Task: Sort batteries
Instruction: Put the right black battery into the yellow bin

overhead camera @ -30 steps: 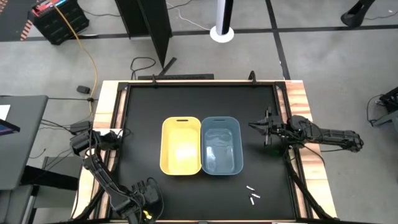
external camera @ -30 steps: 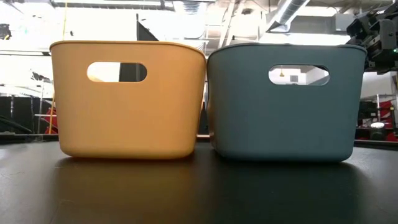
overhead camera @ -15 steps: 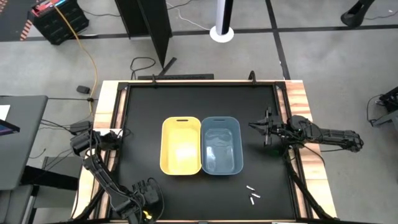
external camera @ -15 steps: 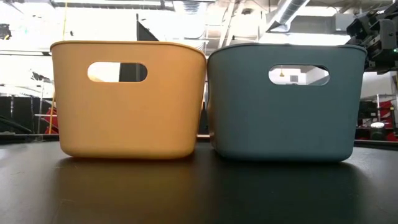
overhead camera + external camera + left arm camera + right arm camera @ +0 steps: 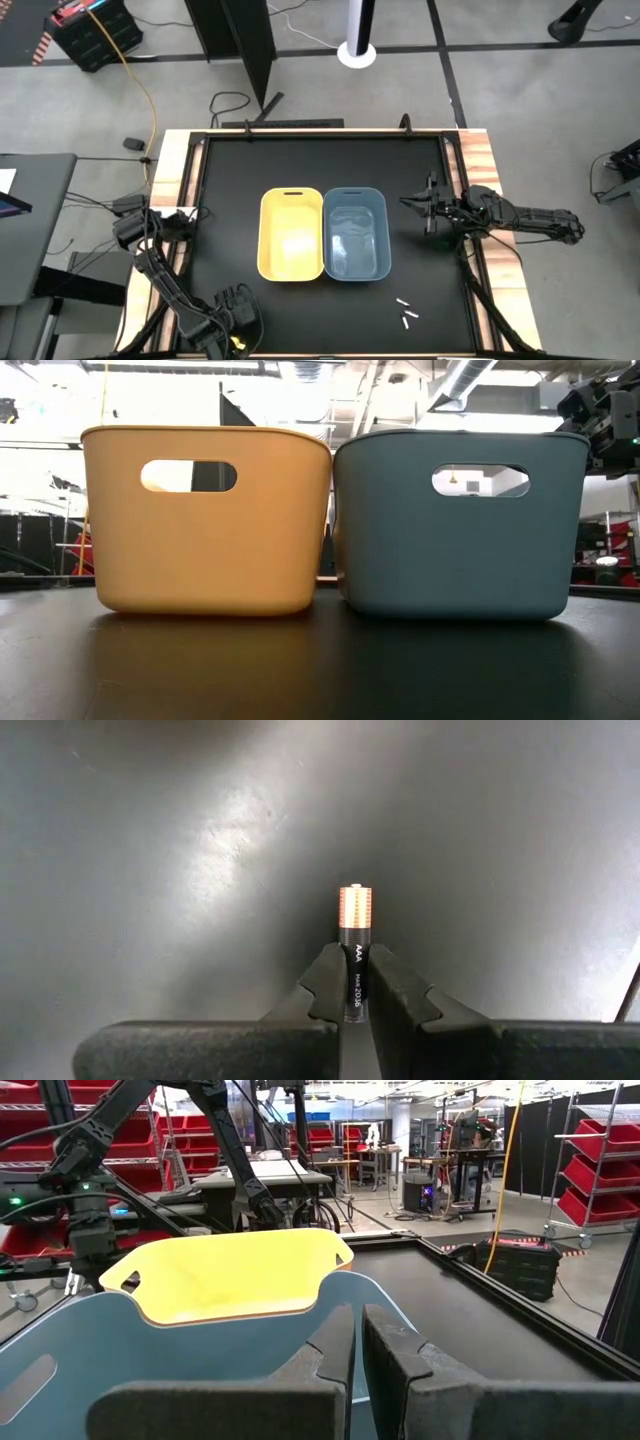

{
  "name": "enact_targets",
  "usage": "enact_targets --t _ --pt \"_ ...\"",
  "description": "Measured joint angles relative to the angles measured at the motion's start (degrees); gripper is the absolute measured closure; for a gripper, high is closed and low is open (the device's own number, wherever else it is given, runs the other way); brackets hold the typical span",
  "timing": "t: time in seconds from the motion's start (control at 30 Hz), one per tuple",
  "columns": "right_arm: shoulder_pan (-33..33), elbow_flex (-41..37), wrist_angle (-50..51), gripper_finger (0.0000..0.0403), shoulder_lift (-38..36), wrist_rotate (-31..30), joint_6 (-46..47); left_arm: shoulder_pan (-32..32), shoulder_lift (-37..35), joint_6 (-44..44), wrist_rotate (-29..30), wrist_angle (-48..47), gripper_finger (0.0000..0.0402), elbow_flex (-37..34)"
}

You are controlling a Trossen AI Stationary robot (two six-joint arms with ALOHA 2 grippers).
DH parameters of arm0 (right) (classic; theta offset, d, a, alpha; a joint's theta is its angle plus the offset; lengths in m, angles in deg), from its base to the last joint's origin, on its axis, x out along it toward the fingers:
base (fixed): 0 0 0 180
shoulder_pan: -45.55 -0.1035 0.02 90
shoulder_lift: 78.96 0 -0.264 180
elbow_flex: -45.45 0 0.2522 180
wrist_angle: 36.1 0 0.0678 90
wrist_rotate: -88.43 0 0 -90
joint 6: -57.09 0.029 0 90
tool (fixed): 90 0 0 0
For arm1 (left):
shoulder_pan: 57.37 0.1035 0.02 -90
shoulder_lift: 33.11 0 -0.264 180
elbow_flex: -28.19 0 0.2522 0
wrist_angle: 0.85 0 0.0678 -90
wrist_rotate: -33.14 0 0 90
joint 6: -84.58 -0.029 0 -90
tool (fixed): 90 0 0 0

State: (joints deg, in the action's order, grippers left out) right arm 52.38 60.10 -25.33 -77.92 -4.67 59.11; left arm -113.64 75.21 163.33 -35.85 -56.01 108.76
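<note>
Between left end effector [image 5: 355, 995] fingers, AAA battery [image 5: 355, 950], copper tip outward (lengthwise)

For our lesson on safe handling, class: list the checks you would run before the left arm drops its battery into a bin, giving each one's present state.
1. Black, copper-tipped AAA battery clamped in the left gripper: ok.
2. Left gripper above a bin: not ok, it is away from both.
3. Yellow plastic bin and blue plastic bin upright, side by side: ok.
4. Right gripper clear of the bins: ok, beside the blue one.
5. Which bin suits this battery: cannot tell.
</note>
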Motion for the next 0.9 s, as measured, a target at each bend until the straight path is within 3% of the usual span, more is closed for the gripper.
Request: enact_targets --t 0.2,0.67,0.9 --pt "0.0 0.0 0.0 0.0360 0.0 0.0 0.0 0.3 -1.7 -0.4 6.0 -0.8 0.0387 -0.3" --pt "0.0 0.0 0.0 0.0360 0.0 0.0 0.0 0.0 -3.7 -2.6 9.7 0.5 0.0387 -0.1" --pt "0.0 0.0 0.0 0.0360 0.0 0.0 0.0 0.0 -10.7 -9.5 21.9 1.8 0.0386 0.0"
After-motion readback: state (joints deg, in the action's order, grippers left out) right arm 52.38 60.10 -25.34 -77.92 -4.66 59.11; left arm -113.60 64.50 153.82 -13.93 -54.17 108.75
